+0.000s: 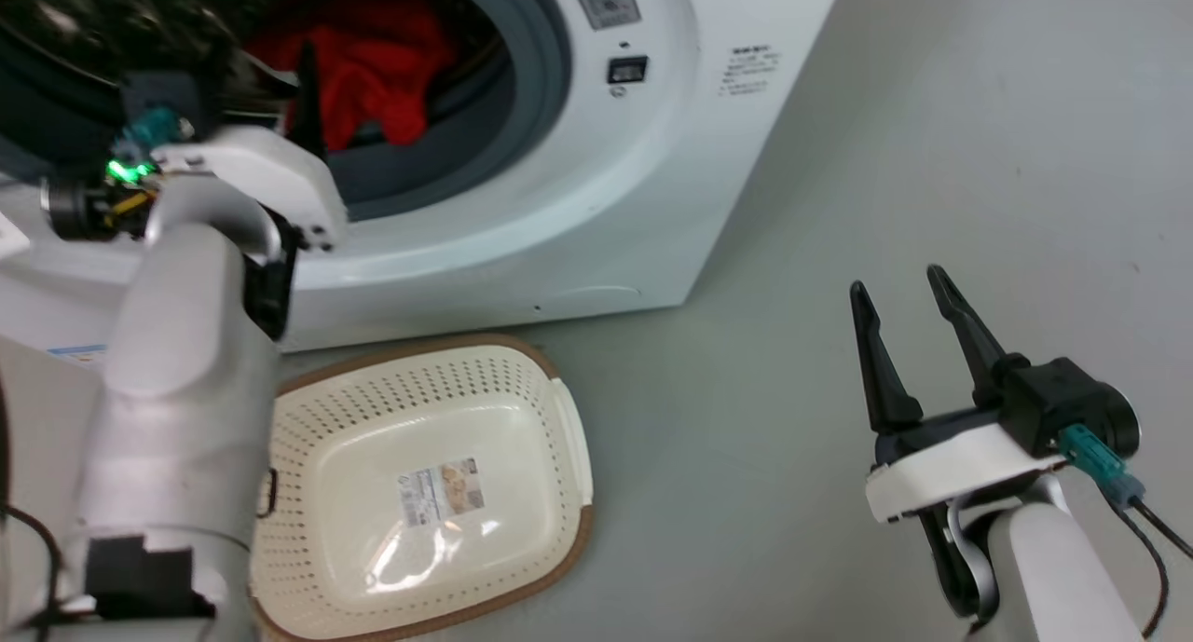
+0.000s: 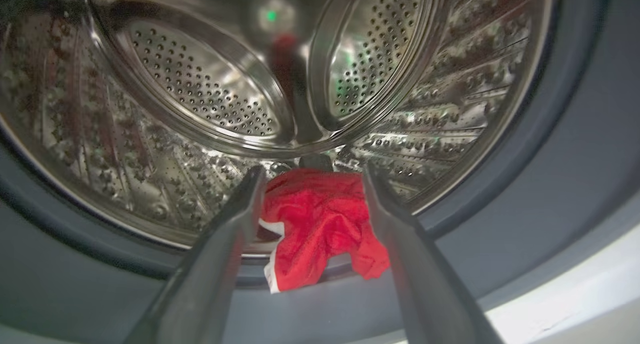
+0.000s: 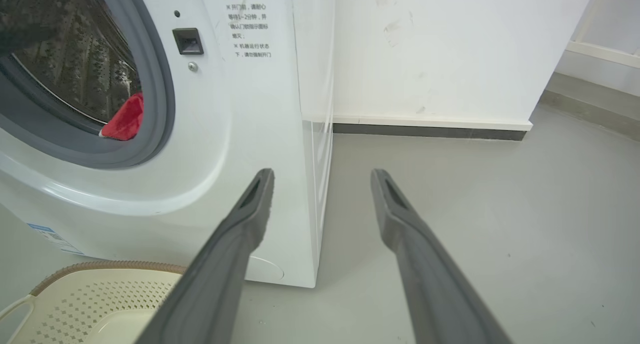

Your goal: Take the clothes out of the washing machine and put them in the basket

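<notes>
The clothes (image 1: 373, 64), a bright red bundle with white trim, lie at the front of the washing machine (image 1: 596, 204) drum and hang over its grey rubber ring. In the left wrist view the clothes (image 2: 320, 224) show between the fingers of my left gripper (image 2: 312, 176), which is open at the drum mouth, just short of them. In the head view the left gripper (image 1: 300, 74) is up at the door opening. The cream basket (image 1: 373, 400) sits on the floor below the machine with nothing in it. My right gripper (image 1: 906, 286) hovers open over the floor to the right.
The right wrist view shows the washing machine (image 3: 240, 134) corner, the clothes (image 3: 125, 119), the basket (image 3: 100, 299) rim and my right gripper (image 3: 320, 173). A white wall (image 3: 450, 49) with a dark skirting stands behind. Grey floor (image 1: 792, 390) stretches to the machine's right.
</notes>
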You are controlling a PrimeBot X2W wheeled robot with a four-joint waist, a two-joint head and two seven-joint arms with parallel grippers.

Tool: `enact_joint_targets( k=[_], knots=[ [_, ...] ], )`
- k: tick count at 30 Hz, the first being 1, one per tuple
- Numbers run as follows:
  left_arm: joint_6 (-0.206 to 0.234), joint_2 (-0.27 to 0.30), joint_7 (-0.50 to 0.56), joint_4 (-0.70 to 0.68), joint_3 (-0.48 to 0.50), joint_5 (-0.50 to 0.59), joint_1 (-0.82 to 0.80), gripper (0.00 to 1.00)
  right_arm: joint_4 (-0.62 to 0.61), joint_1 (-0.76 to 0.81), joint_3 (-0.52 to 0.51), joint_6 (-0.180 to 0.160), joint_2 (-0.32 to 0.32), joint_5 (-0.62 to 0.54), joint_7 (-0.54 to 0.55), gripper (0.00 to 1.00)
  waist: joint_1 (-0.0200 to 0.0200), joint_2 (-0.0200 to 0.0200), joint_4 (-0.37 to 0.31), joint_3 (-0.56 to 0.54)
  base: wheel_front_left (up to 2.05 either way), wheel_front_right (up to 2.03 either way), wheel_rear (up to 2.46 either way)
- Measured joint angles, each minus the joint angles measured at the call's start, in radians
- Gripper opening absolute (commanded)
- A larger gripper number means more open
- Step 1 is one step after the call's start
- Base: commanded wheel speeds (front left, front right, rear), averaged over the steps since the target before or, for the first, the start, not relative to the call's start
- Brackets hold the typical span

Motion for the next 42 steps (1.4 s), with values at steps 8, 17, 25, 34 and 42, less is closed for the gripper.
enact_joint_targets(
  k=[8, 17, 25, 34, 42],
  knots=[
    [-0.026, 0.084, 0.122, 0.177, -0.001, -0.022, -0.171, 1.0, 0.051, -0.067, 0.055, 0.0, 0.0, 0.057, -0.019, 1.0, 0.0, 0.0, -0.079, 0.093, 0.0, 0.0, 0.0],
    [-0.048, 0.162, 0.337, 0.329, -0.011, -0.076, -0.328, 1.0, 0.069, -0.103, 0.101, 0.0, 0.0, 0.103, -0.024, 1.0, 0.0, 0.0, -0.15, 0.177, 0.0, 0.0, 0.0],
    [-0.05, 0.193, 0.544, 0.395, -0.034, -0.122, -0.403, 1.0, 0.061, -0.112, 0.125, 0.0, 0.0, 0.129, -0.025, 1.0, -0.0001, 0.0, -0.193, 0.218, 0.0, 0.0, 0.0],
    [-0.051, 0.215, 0.639, 0.406, -0.05, -0.166, -0.419, 0.0, 0.064, -0.121, 0.135, 0.0, 0.0, 0.142, -0.025, 1.0, -0.0001, 0.0, -0.21, 0.216, 0.0, 0.0, 0.0],
    [-0.035, 0.208, 0.369, 0.328, -0.077, -0.147, -0.359, 0.0, 0.086, -0.12, 0.123, 0.0, 0.0, 0.135, -0.025, 1.0, -0.0001, 0.0, -0.2, 0.172, 0.0, 0.0, 0.0]
  ],
)
